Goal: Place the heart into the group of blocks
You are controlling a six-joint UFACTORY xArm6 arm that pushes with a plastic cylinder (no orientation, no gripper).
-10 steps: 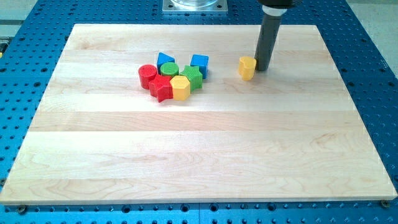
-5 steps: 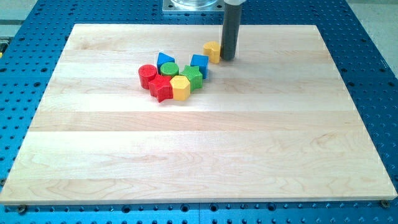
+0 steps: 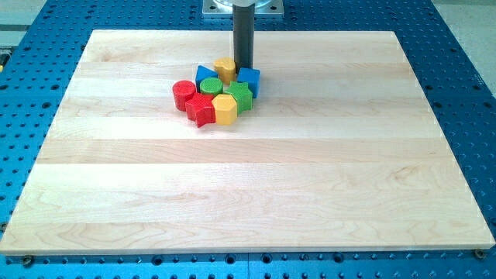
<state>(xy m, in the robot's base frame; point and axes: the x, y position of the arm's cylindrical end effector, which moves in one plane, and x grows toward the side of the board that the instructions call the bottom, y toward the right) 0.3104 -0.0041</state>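
Observation:
The yellow heart (image 3: pixel 225 69) sits at the top of the block group, between the blue triangle (image 3: pixel 205 75) and the blue cube (image 3: pixel 249 79). My tip (image 3: pixel 242 68) stands right beside the heart on its right, touching or nearly touching it, just above the blue cube. Below them lie the green cylinder (image 3: pixel 211 86), green star (image 3: pixel 239 95), red cylinder (image 3: pixel 184 93), red star (image 3: pixel 201 109) and yellow hexagon (image 3: pixel 225 109), all packed together.
The wooden board (image 3: pixel 248 194) lies on a blue perforated table (image 3: pixel 465 85). The arm's metal base (image 3: pixel 242 8) sits at the view's top centre.
My tip moved left across the board's top, pushing the yellow heart from the right into the top of the block group. The other blocks look unmoved.

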